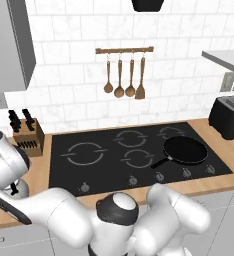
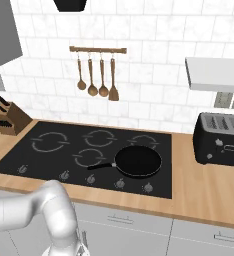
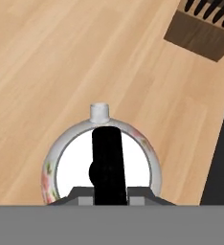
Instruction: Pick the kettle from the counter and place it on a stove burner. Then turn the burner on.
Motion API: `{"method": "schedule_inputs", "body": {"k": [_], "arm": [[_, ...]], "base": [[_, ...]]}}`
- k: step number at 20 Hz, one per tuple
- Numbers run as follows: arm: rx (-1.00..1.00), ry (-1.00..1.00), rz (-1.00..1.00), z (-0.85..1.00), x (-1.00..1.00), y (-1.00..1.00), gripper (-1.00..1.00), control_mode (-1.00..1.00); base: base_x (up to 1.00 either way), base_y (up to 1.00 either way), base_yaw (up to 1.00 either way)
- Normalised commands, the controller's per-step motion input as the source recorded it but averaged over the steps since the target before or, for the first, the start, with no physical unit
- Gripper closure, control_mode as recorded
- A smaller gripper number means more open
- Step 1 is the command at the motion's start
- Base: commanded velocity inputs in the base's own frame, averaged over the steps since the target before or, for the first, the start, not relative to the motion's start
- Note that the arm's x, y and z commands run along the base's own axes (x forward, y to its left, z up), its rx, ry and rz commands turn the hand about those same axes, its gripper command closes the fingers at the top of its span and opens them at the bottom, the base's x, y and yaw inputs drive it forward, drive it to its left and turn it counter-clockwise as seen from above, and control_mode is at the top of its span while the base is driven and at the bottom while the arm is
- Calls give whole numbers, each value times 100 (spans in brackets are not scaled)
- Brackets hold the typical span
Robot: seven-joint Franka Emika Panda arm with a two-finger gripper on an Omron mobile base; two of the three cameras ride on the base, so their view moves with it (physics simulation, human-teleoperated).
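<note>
Kettle [image 3: 100,158] stands on the counter [image 3: 51,62] at its left end, near the knife block [image 3: 205,28]; gripper [image 3: 109,191] clenched on its black handle; lift, placement on stove burner [image 1: 84,153] and ignition remain.

A frying pan [image 1: 185,150] covers the cooktop's right side; the large left burner [image 1: 84,153] lies bare.

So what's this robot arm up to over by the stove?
It is picking up a kettle from the wooden counter, left of the cooktop and near the knife block. In the hand view the gripper is shut on the kettle's black handle, and the kettle sits on the counter, not yet lifted. A frying pan occupies one burner; the large burner is bare.
</note>
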Motion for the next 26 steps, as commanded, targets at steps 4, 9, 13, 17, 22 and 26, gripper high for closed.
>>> {"method": "schedule_inputs", "body": {"k": [4, 9, 13, 17, 22, 26], "arm": [[0, -15, 0, -13, -1, -20, 100, -100], [1, -30, -3, 28, -2, -84, 100, -100], [6, -22, -11, 36, 11, -100, 100, -100], [6, -15, -11, 21, 46, -100, 100, -100], [10, -14, -4, 13, 74, -100, 100, -100], [13, -9, 0, 6, 93, -100, 100, -100]], "base": [[0, 0, 0], [0, 0, 0], [0, 0, 0], [0, 0, 0], [0, 0, 0], [0, 0, 0]]}}
